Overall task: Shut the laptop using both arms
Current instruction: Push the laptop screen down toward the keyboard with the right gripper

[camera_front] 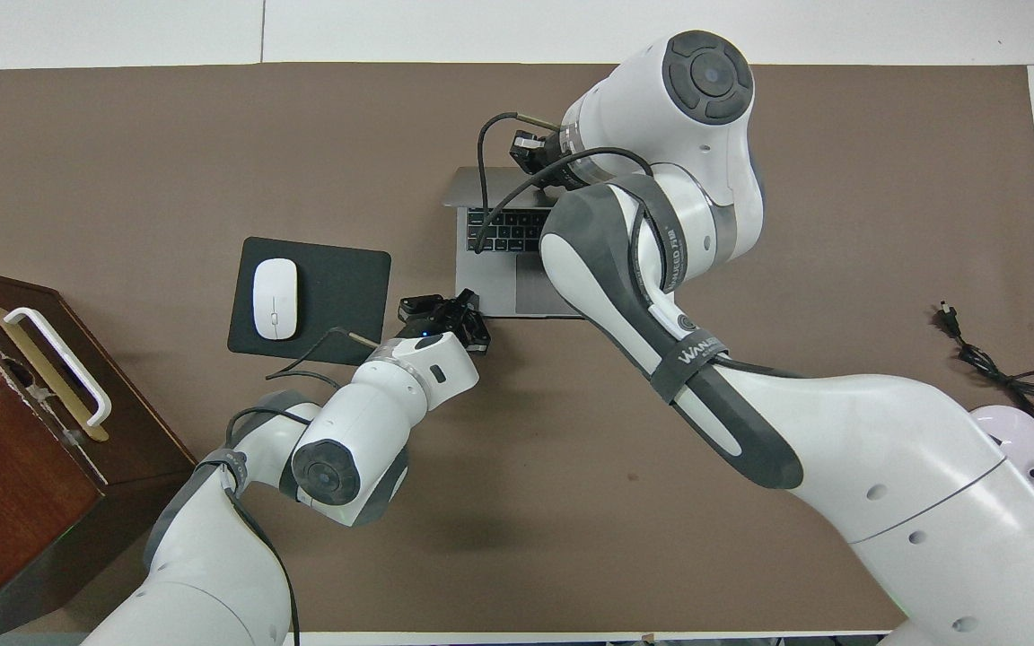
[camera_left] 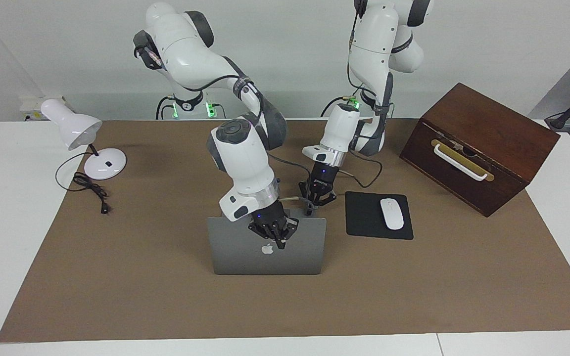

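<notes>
One white desk lamp (camera_left: pixel 83 136) stands at the right arm's end of the tabletop (camera_left: pixel 141 296). One laptop (camera_left: pixel 267 257) stands open mid-tabletop, lid tilted forward over the keyboard. Right end effector (camera_left: pixel 279 236) sits at the lid's top edge by the logo; whether it clenches the lid, I cannot tell. Left end effector (camera_left: pixel 316 199) hangs beside the laptop's base corner; its opening cannot be told. One mouse pad (camera_left: pixel 369 222) carries one mouse (camera_left: pixel 392 213). One wooden box (camera_left: pixel 478 146) stands at the left arm's end.

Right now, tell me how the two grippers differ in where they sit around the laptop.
The right gripper is at the top edge of the laptop lid, over the logo; the left gripper hangs lower, by the base's corner nearest the mouse pad. The right arm reaches over the keyboard; the left stops short. Both are black and point down.
</notes>
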You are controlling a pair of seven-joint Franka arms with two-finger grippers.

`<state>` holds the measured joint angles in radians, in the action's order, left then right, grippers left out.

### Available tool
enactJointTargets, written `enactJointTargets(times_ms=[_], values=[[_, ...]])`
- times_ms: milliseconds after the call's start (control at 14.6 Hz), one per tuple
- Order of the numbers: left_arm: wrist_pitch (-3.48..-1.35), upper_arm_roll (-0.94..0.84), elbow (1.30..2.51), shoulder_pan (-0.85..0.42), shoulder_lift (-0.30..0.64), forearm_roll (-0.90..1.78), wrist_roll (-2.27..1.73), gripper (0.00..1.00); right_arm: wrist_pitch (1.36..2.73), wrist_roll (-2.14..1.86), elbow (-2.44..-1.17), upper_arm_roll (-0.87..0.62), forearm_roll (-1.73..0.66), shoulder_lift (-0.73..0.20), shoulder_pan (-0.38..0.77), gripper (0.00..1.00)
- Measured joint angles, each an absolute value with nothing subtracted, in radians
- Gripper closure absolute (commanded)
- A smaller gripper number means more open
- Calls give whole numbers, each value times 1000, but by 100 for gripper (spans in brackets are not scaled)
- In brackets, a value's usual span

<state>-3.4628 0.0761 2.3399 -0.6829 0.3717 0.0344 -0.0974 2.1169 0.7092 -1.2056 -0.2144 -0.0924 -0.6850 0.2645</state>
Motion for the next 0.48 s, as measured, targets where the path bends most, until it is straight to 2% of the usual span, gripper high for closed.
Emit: enactJointTargets(times_ms=[480], values=[[-3468, 76, 2341, -683, 373, 34, -97, 100, 1938, 709, -1205, -210, -177, -666, 234, 100]])
